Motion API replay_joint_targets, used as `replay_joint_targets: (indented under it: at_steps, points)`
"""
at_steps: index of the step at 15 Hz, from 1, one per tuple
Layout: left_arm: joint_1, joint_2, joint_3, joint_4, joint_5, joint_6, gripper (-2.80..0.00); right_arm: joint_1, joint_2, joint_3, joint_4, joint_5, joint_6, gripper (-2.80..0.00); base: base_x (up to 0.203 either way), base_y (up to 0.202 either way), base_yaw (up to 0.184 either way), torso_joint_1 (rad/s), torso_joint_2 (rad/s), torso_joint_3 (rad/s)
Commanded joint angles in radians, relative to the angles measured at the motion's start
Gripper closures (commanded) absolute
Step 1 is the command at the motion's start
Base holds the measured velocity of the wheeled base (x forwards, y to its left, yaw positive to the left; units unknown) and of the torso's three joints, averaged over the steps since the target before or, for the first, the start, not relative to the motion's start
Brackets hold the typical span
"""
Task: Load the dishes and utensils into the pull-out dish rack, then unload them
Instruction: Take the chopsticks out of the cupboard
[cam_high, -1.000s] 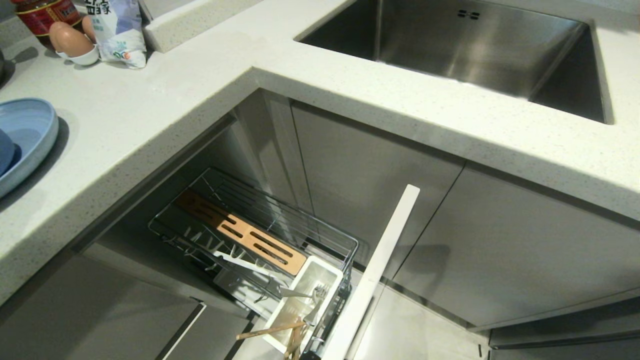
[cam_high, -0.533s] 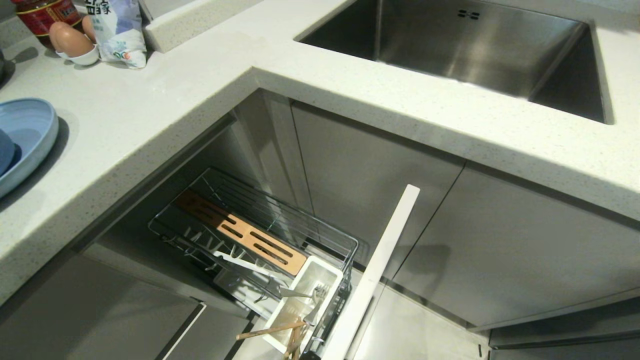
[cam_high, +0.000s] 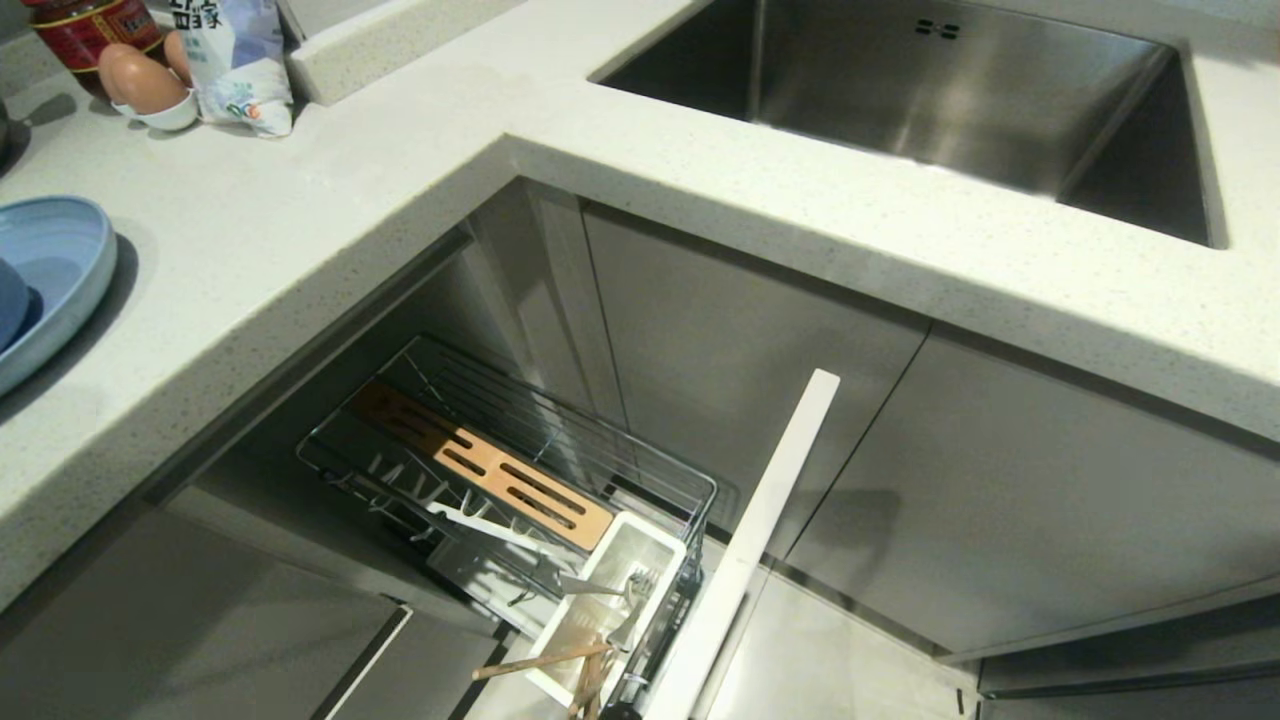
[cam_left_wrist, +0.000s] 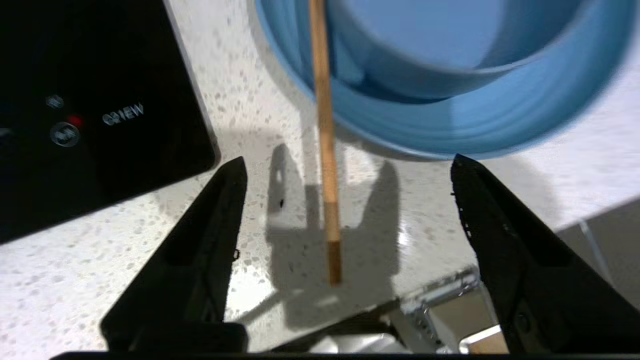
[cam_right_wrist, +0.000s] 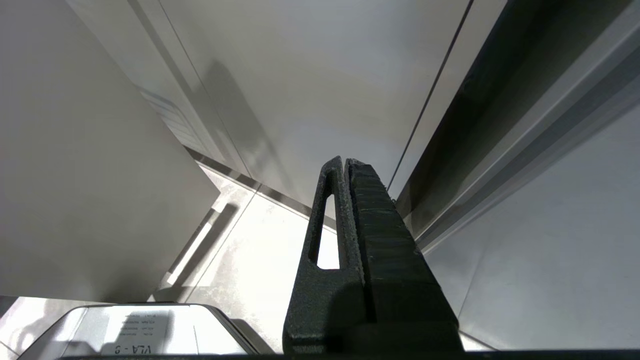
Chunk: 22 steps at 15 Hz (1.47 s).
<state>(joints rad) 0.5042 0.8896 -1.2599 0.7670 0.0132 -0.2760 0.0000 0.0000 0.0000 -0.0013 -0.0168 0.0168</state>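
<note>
My left tool (cam_left_wrist: 345, 165) hangs over the pale speckled stone bench (cam_high: 330, 210) with its two black fingers (cam_left_wrist: 200, 250) spread wide, gripping nothing. Between them a thin light-brown wooden chopstick (cam_left_wrist: 325, 150) lies with its far end over the rim of the light blue, wide, shallow round plate (cam_left_wrist: 450, 130) and its near end out over the bench; I cannot tell whether that end touches the stone. Inside the plate sits the smaller, deeper light blue round bowl (cam_left_wrist: 450, 45). A glossy black cooktop panel (cam_left_wrist: 90, 110) is set into the bench just beside them. From the head view the L-shaped bench wraps a corner, with a brushed steel sink (cam_high: 950, 90) sunk into it and an egg in a small white cup (cam_high: 150, 95) near a printed bag (cam_high: 235, 60). Below, among flat grey cabinet fronts (cam_high: 1000, 500), the narrow chrome wire pull-out dish rack (cam_high: 520, 480) stands drawn out, another wooden chopstick (cam_high: 545, 657) and a slim silver metal utensil (cam_high: 600, 587) across its white plastic cutlery box (cam_high: 655, 550). My right tool (cam_right_wrist: 347, 165) is pressed closed, pointing at the flat grey cabinet fronts.
</note>
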Motion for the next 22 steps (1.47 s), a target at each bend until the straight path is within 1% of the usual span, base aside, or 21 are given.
replay_joint_targets:
  at_steps: [1, 2, 3, 6, 8, 9, 10, 11, 12, 13, 14, 15, 17, 18, 19, 20, 22]
  points:
    - [-0.003, -0.061, -0.023, 0.001, 0.002, -0.002, -2.8, 0.0, 0.0, 0.0, 0.0, 0.0, 0.0, 0.0, 0.0, 0.0, 0.0, 0.0, 0.0, 0.0]
    - [-0.005, -0.099, -0.036, -0.022, 0.002, -0.002, -2.8, 0.0, 0.0, 0.002, 0.0, 0.0, 0.0, 0.0, 0.0, 0.0, 0.0, 0.0, 0.0, 0.0]
    - [-0.013, -0.132, -0.047, -0.077, 0.006, -0.002, 0.0, 0.0, 0.0, 0.0, 0.0, 0.0, 0.0, 0.0, 0.0, 0.0, 0.0, 0.0, 0.0, 0.0]
    - [-0.064, -0.148, -0.093, -0.375, 0.008, -0.009, 0.0, 0.0, 0.0, 0.001, 0.0, 0.0, 0.0, 0.0, 0.0, 0.0, 0.0, 0.0, 0.0, 0.0]
    - [-0.137, -0.065, -0.143, -0.535, -0.003, -0.03, 0.0, 0.0, 0.0, 0.002, 0.0, 0.0, 0.0, 0.0, 0.0, 0.0, 0.0, 0.0, 0.0, 0.0]
    - [-0.182, -0.01, -0.191, -0.572, -0.006, -0.042, 0.0, 0.0, 0.0, 0.001, 0.0, 0.0, 0.0, 0.0, 0.0, 0.0, 0.0, 0.0, 0.0, 0.0]
    - [-0.24, 0.05, -0.264, -0.581, -0.009, -0.051, 0.0, 0.0, 0.0, 0.001, 0.0, 0.0, 0.0, 0.0, 0.0, 0.0, 0.0, 0.0, 0.0, 0.0]
    - [-0.319, 0.113, -0.335, -0.562, -0.008, -0.062, 0.0, 0.0, 0.0, 0.0, 0.0, 0.0, 0.0, 0.0, 0.0, 0.0, 0.0, 0.0, 0.0, 0.0]
    - [-0.399, 0.154, -0.387, -0.517, -0.006, -0.09, 0.0, 0.0, 0.0, 0.0, 0.0, 0.0, 0.0, 0.0, 0.0, 0.0, 0.0, 0.0, 0.0, 0.0]
    - [-0.487, 0.191, -0.421, -0.444, -0.004, -0.14, 0.0, 0.0, 0.0, 0.0, 0.0, 0.0, 0.0, 0.0, 0.0, 0.0, 0.0, 0.0, 0.0, 0.0]
    - [-0.576, 0.223, -0.435, -0.364, -0.005, -0.187, 0.0, 0.0, 0.0, 0.001, 0.0, 0.0, 0.0, 0.0, 0.0, 0.0, 0.0, 0.0, 0.0, 0.0]
    - [-0.669, 0.257, -0.442, -0.303, -0.007, -0.214, 0.0, 0.0, 0.0, 0.0, 0.0, 0.0, 0.0, 0.0, 0.0, 0.0, 0.0, 0.0, 0.0, 0.0]
    - [-0.872, 0.314, -0.448, -0.166, -0.007, -0.243, 0.0, 0.0, 0.0, 0.0, 0.0, 0.0, 0.0, 0.0, 0.0, 0.0, 0.0, 0.0, 0.0, 0.0]
    - [-0.949, 0.349, -0.447, -0.094, 0.0, -0.25, 0.0, 0.0, 0.0, 0.001, 0.0, 0.0, 0.0, 0.0, 0.0, 0.0, 0.0, 0.0, 0.0, 0.0]
    - [-1.012, 0.388, -0.439, -0.027, 0.018, -0.25, 0.0, 0.0, 0.0, 0.0, 0.0, 0.0, 0.0, 0.0, 0.0, 0.0, 0.0, 0.0, 0.0, 0.0]
    - [-1.048, 0.415, -0.405, 0.023, 0.04, -0.231, 0.0, 0.0, 0.0, 0.0, 0.0, 0.0, 0.0, 0.0, 0.0, 0.0, 0.0, 0.0, 0.0, 0.0]
    - [-1.066, 0.435, -0.348, 0.091, 0.062, -0.151, 0.0, 0.0, 0.0, 0.001, 0.0, 0.0, 0.0, 0.0, 0.0, 0.0, 0.0, 0.0, 0.0, 0.0]
